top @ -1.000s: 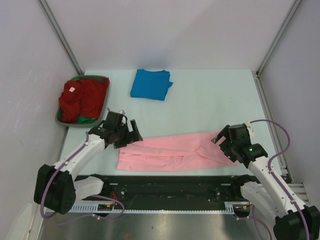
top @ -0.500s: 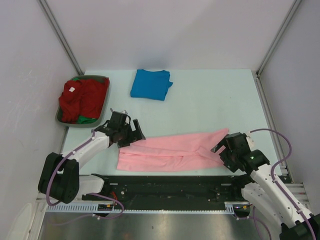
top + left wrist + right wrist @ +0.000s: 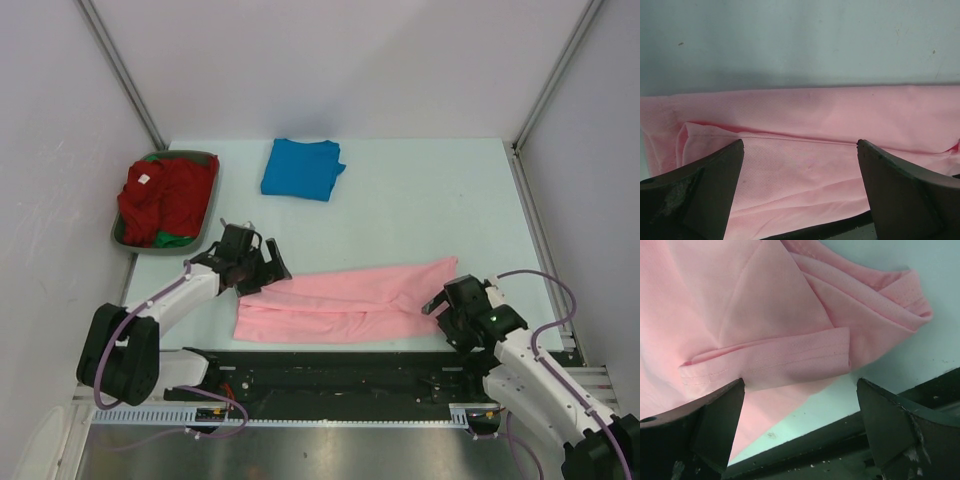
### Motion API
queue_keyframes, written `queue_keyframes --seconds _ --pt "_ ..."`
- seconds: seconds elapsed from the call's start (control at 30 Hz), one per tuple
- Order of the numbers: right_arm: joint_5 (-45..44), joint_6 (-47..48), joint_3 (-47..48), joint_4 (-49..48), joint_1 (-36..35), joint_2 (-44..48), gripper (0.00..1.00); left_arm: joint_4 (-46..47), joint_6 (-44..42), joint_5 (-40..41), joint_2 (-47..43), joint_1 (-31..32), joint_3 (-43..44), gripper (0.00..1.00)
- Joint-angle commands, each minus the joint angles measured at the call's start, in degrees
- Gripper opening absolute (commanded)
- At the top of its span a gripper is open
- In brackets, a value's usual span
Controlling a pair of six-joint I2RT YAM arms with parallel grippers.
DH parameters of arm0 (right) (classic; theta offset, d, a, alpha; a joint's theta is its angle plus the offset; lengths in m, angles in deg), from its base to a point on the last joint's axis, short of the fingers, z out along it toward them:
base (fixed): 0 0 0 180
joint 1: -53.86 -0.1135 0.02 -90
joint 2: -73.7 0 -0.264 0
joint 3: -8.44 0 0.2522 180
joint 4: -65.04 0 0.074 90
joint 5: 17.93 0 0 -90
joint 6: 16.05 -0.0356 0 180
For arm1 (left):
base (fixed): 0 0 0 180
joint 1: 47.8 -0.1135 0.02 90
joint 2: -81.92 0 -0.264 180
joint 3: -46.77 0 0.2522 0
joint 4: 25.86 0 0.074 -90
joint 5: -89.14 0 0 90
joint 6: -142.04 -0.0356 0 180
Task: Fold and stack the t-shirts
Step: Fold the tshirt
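A pink t-shirt (image 3: 345, 303) lies folded lengthwise along the near edge of the table, also filling the left wrist view as the pink t-shirt (image 3: 810, 130). My left gripper (image 3: 258, 272) hovers open over its left end, jaws wide with nothing between them. Over the shirt's right end my right gripper (image 3: 449, 318) is open too; the folded sleeve (image 3: 775, 360) lies just above its fingers. A folded blue t-shirt (image 3: 301, 168) rests at the back of the table.
A grey tray (image 3: 209, 195) at the back left holds crumpled red and green shirts (image 3: 160, 200). The table's front edge and a black rail (image 3: 340, 365) run just below the pink shirt. Frame posts stand at both back corners.
My right gripper has come down over the shirt's right end and drawn back towards the front edge. The pink corner now lies less hidden. The left gripper shifted only slightly.
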Motion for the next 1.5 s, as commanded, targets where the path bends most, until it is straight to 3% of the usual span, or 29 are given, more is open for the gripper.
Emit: queue_keyframes --seconds 0.0,0.2,0.3,0.33,0.4,0.43,0.47,0.5,0.73,0.97,1.2,1.23,1.47 --pt "-4.1 -2.6 -0.2 -5.5 -0.3 -2.8 1.0 -0.4 0.8 -0.4 -4.1 0.3 1.0 1.0" --pt "-6.4 -2.8 -0.9 -12.7 -0.3 -9.6 0.89 -3.7 0.6 0.1 -9.8 0.3 0.2 1.0" --pt "-6.5 -2.7 -1.5 -16.0 -0.5 -12.1 0.7 -5.6 0.7 0.1 -12.9 0.3 0.3 1.0" --pt "-6.6 -2.9 -1.6 -16.9 -0.6 -12.5 0.52 -5.9 0.7 -0.1 -13.7 0.3 0.4 1.0" --pt "-6.4 -2.7 -2.0 -18.0 -0.7 -13.1 0.32 -7.1 0.6 0.4 -15.5 0.3 0.8 1.0" --pt "-6.1 -2.7 -2.5 -18.8 -0.8 -13.5 0.12 -8.0 0.5 0.6 -15.9 0.3 1.0 1.0" --pt "-6.1 -2.7 -2.6 -19.3 -0.9 -13.7 0.03 -8.2 0.4 1.2 -16.5 0.3 1.3 1.0" --pt "-6.3 -2.8 -2.8 -19.7 -1.0 -13.9 0.0 -8.5 0.2 1.4 -16.6 0.3 1.7 1.0" --pt "-8.1 0.2 -0.4 -28.1 3.0 -19.9 0.0 -10.0 0.4 1.1 -17.5 0.3 3.8 1.0" --pt "-2.8 11.0 12.7 -36.4 12.9 -40.7 0.0 -12.4 1.0 0.9 -20.8 0.3 5.0 1.0" --pt "0.8 21.8 36.8 -36.1 16.2 -65.2 0.0 -13.5 2.2 0.7 -23.2 0.3 5.3 1.0" --pt "1.4 24.0 43.9 -35.2 16.3 -67.6 0.0 -13.5 2.4 0.5 -23.4 0.3 5.2 1.0" --pt "5.0 30.8 70.3 -31.0 16.1 -86.9 0.0 -12.5 2.2 0.3 -22.6 0.3 4.7 1.0"
